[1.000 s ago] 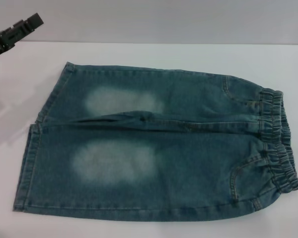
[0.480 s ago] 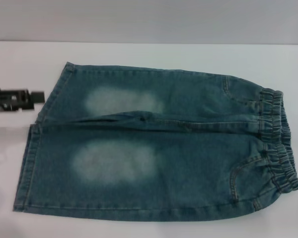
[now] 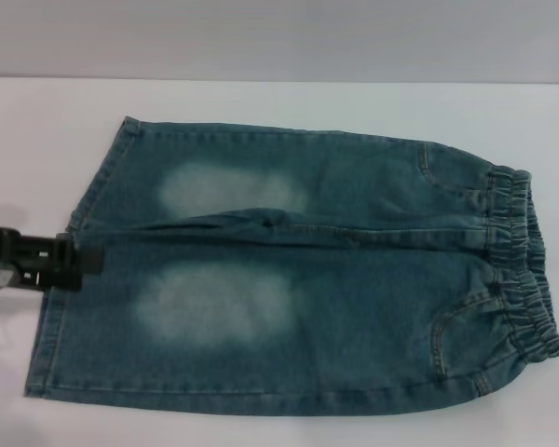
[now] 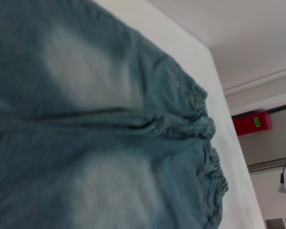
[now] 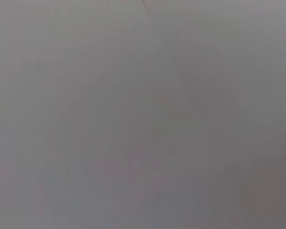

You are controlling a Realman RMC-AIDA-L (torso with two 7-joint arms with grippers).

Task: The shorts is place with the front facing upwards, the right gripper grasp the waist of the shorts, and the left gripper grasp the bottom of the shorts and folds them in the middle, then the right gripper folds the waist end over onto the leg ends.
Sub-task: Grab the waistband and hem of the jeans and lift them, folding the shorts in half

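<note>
Black left gripper (image 3: pixel 84 260) now down at the leg hems (image 3: pixel 54 307) of the shorts (image 3: pixel 298 279), from well above a second ago; fingers' spacing unclear. Shorts spread flat ahead, waistband (image 3: pixel 522 270) farthest. Grasp seems imminent. Right gripper unseen.

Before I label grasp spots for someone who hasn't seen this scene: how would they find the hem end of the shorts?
On the white table lie the shorts, spread flat. Follow the legs away from the gathered waistband to the robot's left: there lies the bottom of the shorts, where the left gripper reaches in. Its hems are straight, flat and stitched, not ruched like the waistband.
</note>
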